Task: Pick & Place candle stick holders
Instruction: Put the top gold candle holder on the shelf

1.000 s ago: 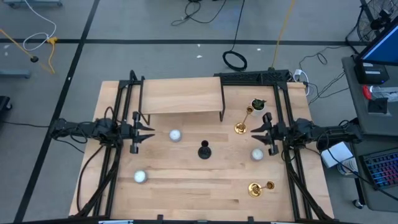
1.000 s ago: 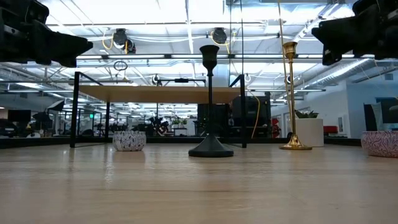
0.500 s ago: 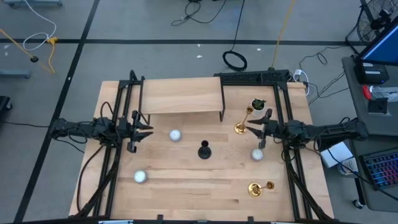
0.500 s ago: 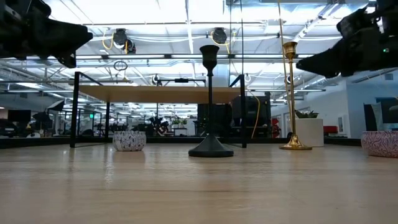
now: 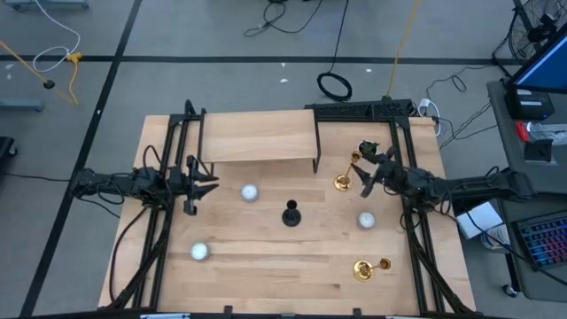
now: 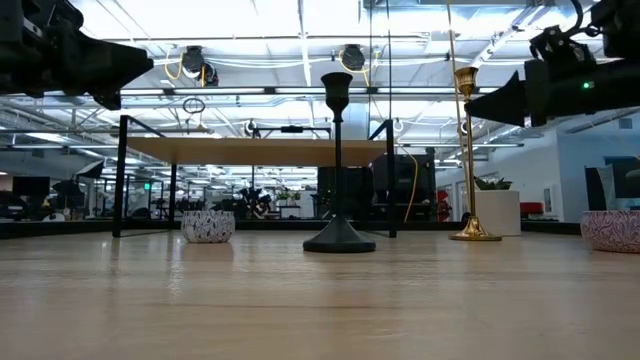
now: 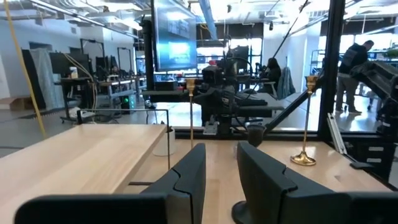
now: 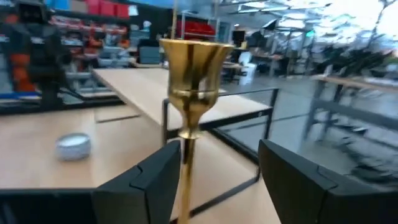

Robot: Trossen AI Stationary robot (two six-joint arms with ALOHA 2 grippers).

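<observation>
wooden table [image 5: 266,266] in an open workshop: right gripper [image 5: 363,182], fingers spread, flanks the upright gold holder [image 5: 345,178] near the right edge; black holder [image 5: 291,213] mid-table; left gripper [image 5: 205,183] spread, idle left.

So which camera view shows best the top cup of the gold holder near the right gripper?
The right wrist view: the top cup fills the picture just beyond the open right gripper. The low view shows it small; the high view only from above; the left wrist view, far off.
</observation>
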